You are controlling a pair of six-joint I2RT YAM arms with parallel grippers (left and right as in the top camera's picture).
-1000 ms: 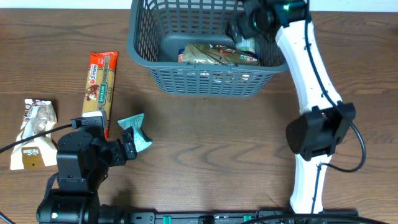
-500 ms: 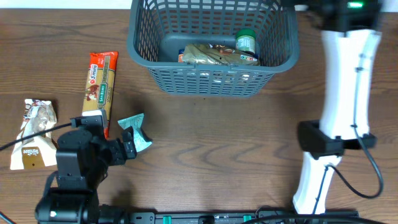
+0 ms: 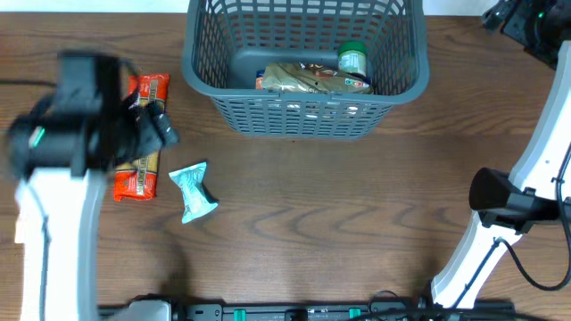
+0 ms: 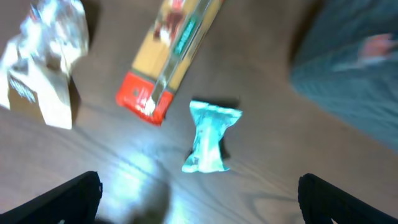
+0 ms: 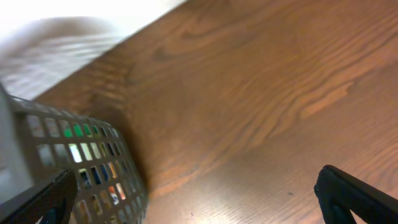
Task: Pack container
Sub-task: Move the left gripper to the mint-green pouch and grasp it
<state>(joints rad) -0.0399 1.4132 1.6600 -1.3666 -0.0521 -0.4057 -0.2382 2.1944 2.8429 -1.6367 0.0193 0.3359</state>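
Observation:
The grey-blue container (image 3: pixel 201 76) stands at the back centre and holds a tan packet (image 3: pixel 308 80) and a green-lidded jar (image 3: pixel 353 59). Its wall also shows in the left wrist view (image 4: pixel 348 81) and in the right wrist view (image 5: pixel 87 155). My left gripper (image 3: pixel 159 127) is open and empty, above the table over a teal packet (image 3: pixel 192 191) (image 4: pixel 210 137) and a long orange packet (image 3: pixel 143 174) (image 4: pixel 171 59). My right gripper (image 3: pixel 510 13) is open and empty, to the right of the container; its view shows bare table between the fingers (image 5: pixel 199 205).
A white packet (image 4: pixel 43 62) lies left of the orange one. My left arm (image 3: pixel 53 196) blurs over the table's left side. My right arm (image 3: pixel 535 178) stands along the right edge.
My right gripper let go of the green-lidded jar in the container and swung out to the far right. My left arm rose from the front edge and moved back over the orange packet.

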